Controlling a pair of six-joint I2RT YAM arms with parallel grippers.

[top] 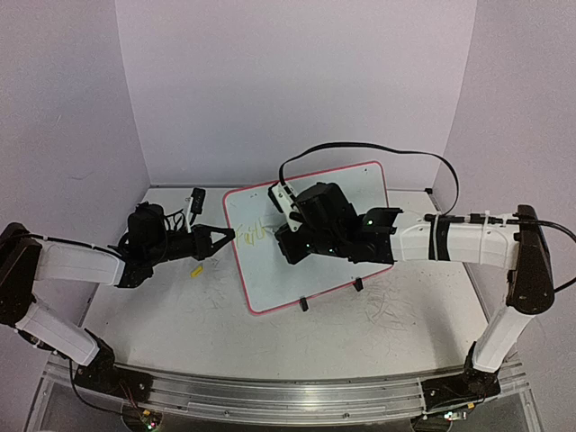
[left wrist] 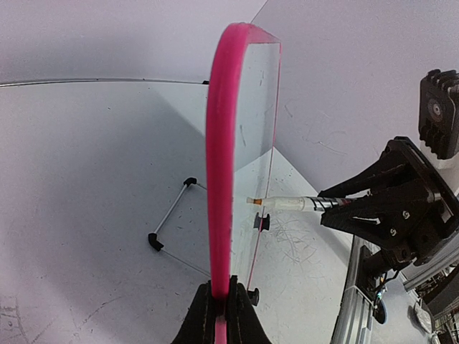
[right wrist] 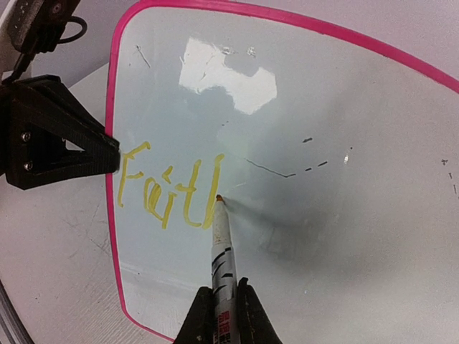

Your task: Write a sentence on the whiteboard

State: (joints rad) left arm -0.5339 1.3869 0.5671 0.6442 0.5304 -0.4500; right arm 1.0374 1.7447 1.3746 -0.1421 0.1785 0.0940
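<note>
Right pincer (right wrist: 224, 302) grips a marker (right wrist: 222, 247); left pincer (left wrist: 222, 304) clamps the whiteboard (right wrist: 337, 215) on scribbled white table (top: 180, 315), pale walls (top: 288, 81)

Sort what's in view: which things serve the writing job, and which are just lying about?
In use: whiteboard, yellow writing, marker in right gripper, left gripper clamping the board's edge.
Lying about: small yellow piece, grey scribbles.
</note>
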